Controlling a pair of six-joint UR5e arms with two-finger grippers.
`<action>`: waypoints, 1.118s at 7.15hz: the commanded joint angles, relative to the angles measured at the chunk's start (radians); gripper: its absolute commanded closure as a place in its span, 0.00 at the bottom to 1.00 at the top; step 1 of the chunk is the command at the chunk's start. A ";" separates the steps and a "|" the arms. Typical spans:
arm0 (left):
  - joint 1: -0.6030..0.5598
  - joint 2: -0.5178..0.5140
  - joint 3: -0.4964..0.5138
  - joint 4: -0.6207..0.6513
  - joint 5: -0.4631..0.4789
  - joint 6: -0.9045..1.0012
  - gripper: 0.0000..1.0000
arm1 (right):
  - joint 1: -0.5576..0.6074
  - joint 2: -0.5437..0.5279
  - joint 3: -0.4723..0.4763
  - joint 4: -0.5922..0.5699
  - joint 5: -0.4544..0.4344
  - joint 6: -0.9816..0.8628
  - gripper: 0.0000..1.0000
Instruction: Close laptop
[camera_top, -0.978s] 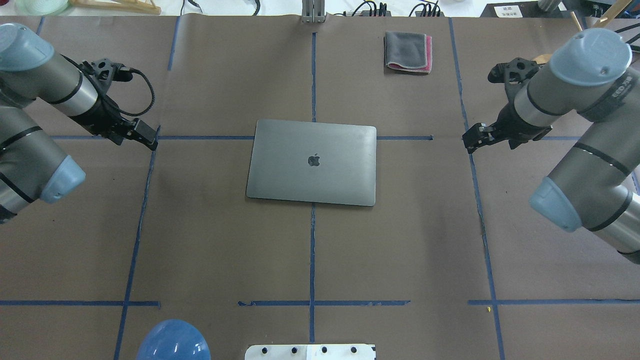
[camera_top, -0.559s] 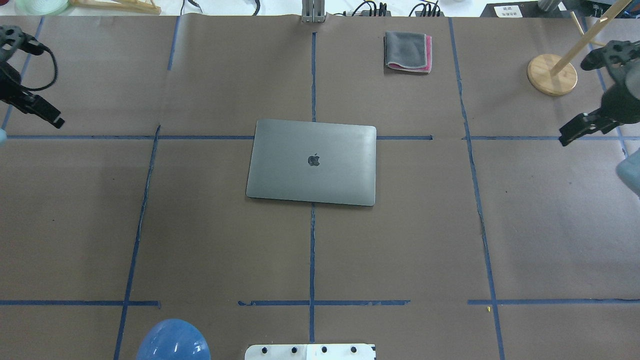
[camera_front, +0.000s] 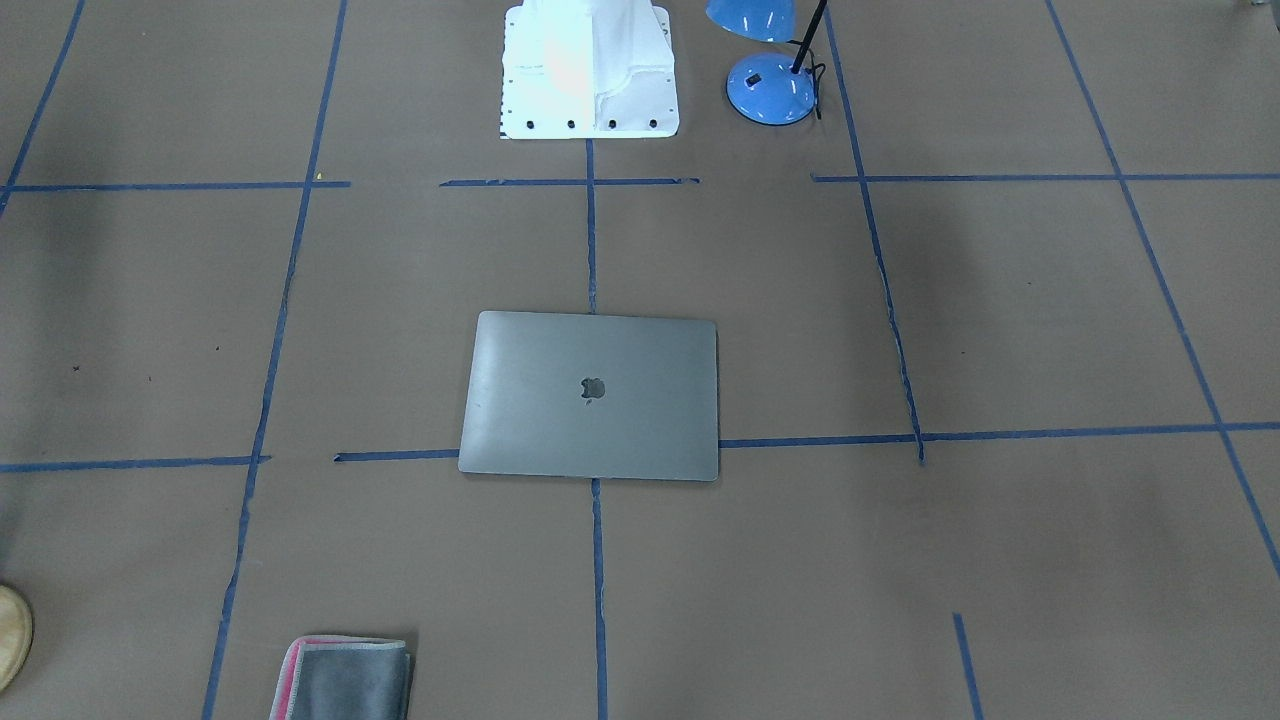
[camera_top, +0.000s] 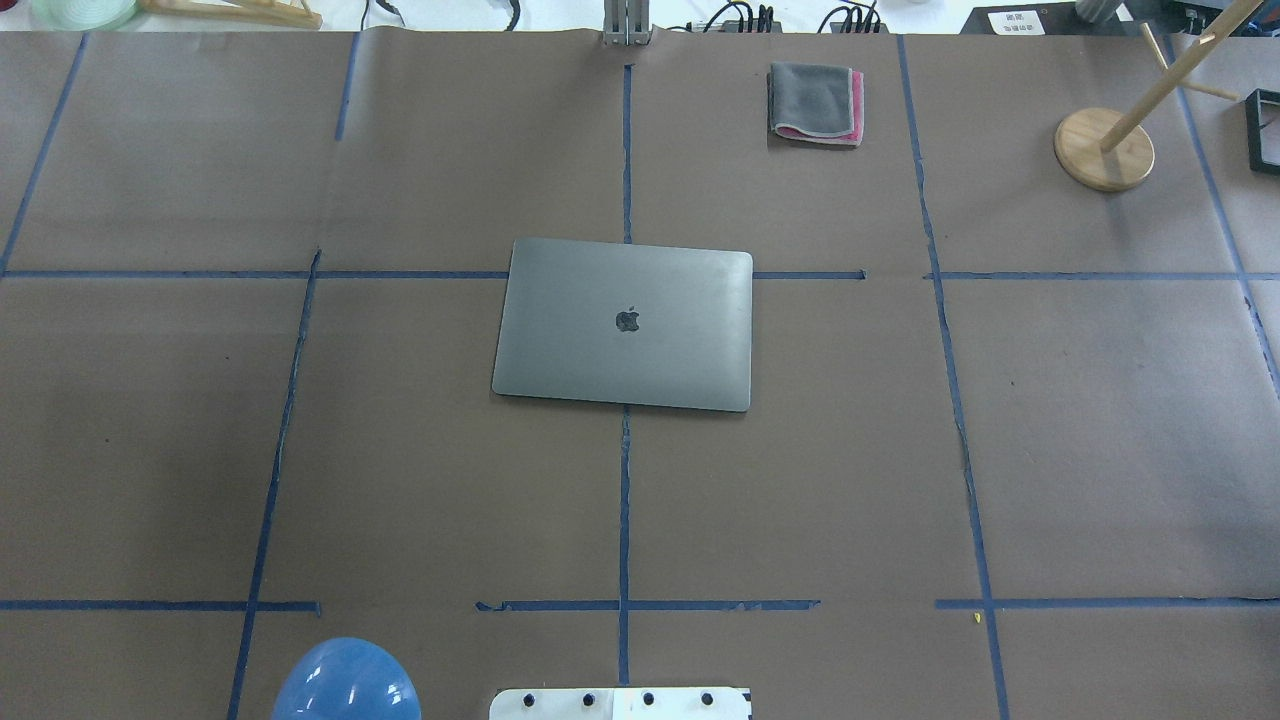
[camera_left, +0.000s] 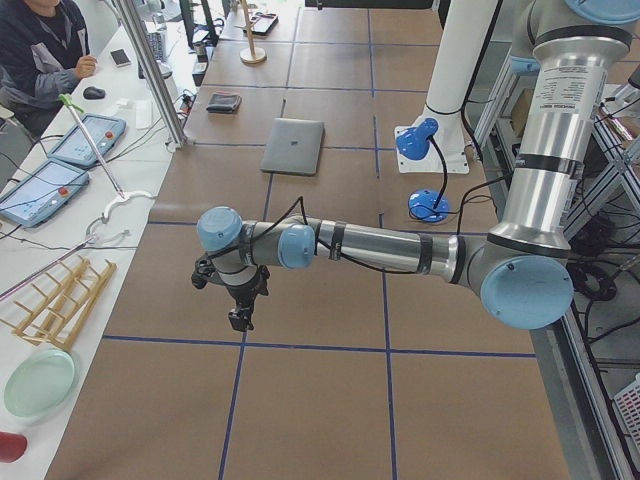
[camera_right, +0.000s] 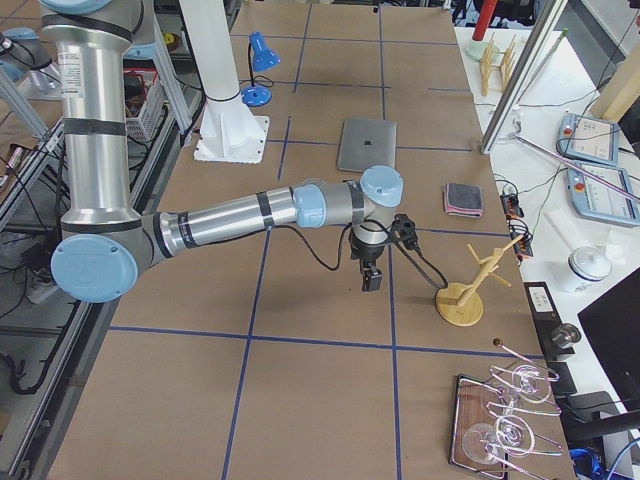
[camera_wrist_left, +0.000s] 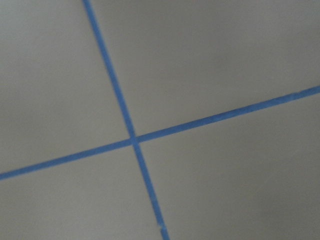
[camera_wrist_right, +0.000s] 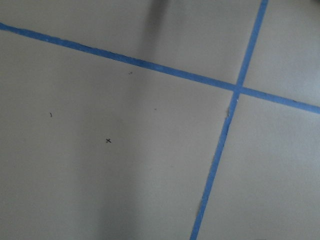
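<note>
The laptop (camera_top: 625, 325) lies shut and flat in the middle of the table, grey lid with the apple logo facing up. It also shows in the front-facing view (camera_front: 590, 395), the left view (camera_left: 293, 146) and the right view (camera_right: 367, 145). Neither gripper shows in the overhead or front-facing view. My left gripper (camera_left: 240, 318) hangs over bare table far to the laptop's left. My right gripper (camera_right: 370, 283) hangs over bare table far to its right, near a wooden stand. I cannot tell whether either is open or shut. Both wrist views show only table and blue tape.
A folded grey cloth with a pink edge (camera_top: 815, 103) lies at the far side of the table. A wooden stand (camera_top: 1103, 148) is at the far right. A blue lamp (camera_top: 347, 682) and the white robot base (camera_top: 620, 703) are at the near edge.
Both arms have swung outward, left arm to the left and right arm to the right, and left the overhead view. The laptop has not moved.
</note>
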 joint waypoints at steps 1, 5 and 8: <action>-0.048 0.085 -0.018 0.005 -0.006 0.008 0.00 | 0.034 -0.053 -0.003 -0.015 0.003 -0.003 0.01; -0.078 0.185 -0.101 0.005 -0.051 0.002 0.00 | 0.032 -0.050 -0.015 -0.012 0.004 -0.003 0.00; -0.070 0.192 -0.102 0.004 -0.046 0.005 0.00 | 0.034 -0.053 -0.012 -0.012 0.004 -0.003 0.00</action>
